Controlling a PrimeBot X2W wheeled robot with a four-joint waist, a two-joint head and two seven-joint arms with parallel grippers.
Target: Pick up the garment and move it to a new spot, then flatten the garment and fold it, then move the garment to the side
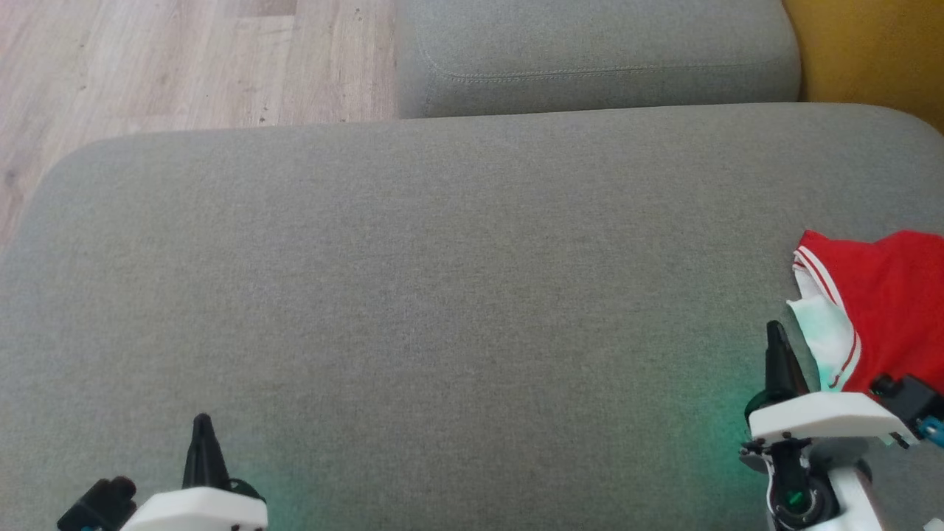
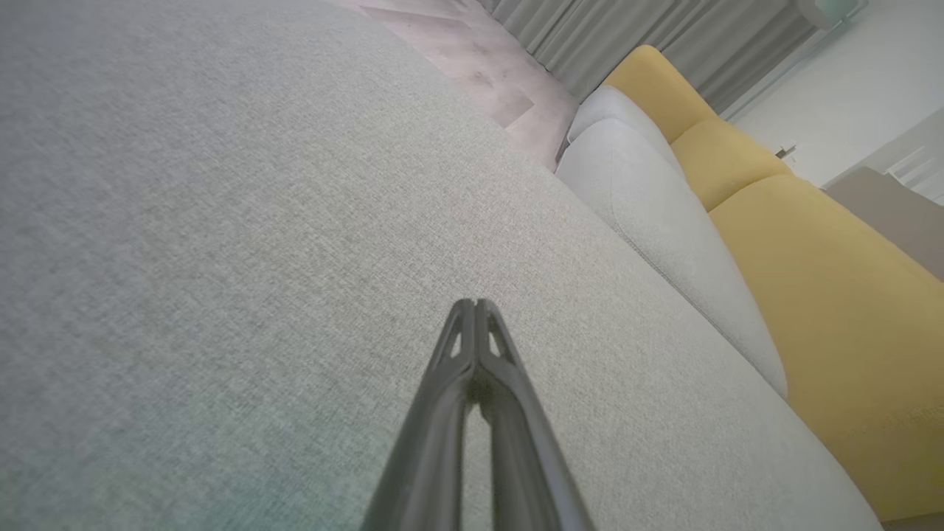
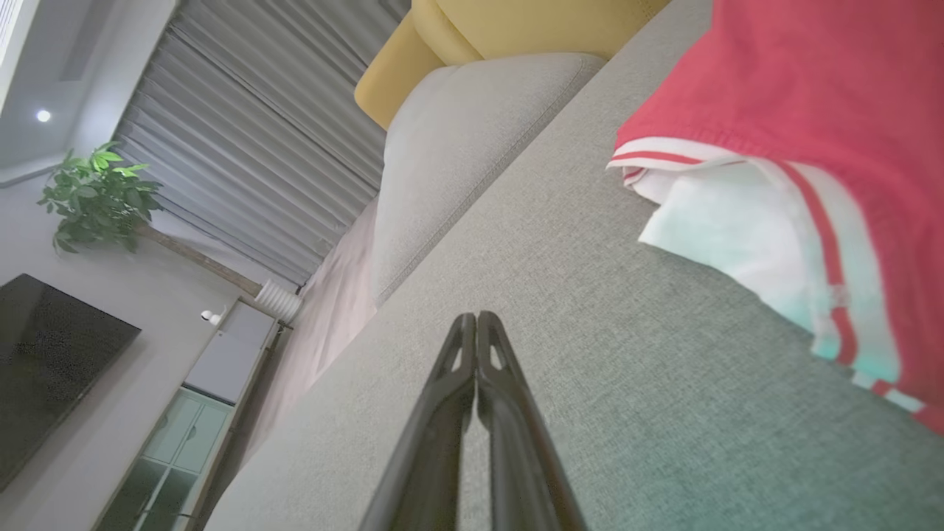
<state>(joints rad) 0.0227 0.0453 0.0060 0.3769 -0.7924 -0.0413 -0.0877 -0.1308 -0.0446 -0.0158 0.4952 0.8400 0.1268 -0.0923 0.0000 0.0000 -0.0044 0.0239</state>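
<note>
The red, white-trimmed garment [image 1: 889,295] lies at the frame's right edge on the grey sofa cushion [image 1: 442,295], the right hand [image 1: 774,330] just beside it at lower right, the left hand [image 1: 201,423] at lower left, both clenched empty, pointing up-frame.

- No text, label, brand, number or sign can be read in any view.
- The garment [image 1: 896,295], just right of the right claw [image 1: 774,335], shows no legible lettering or logo.
</note>
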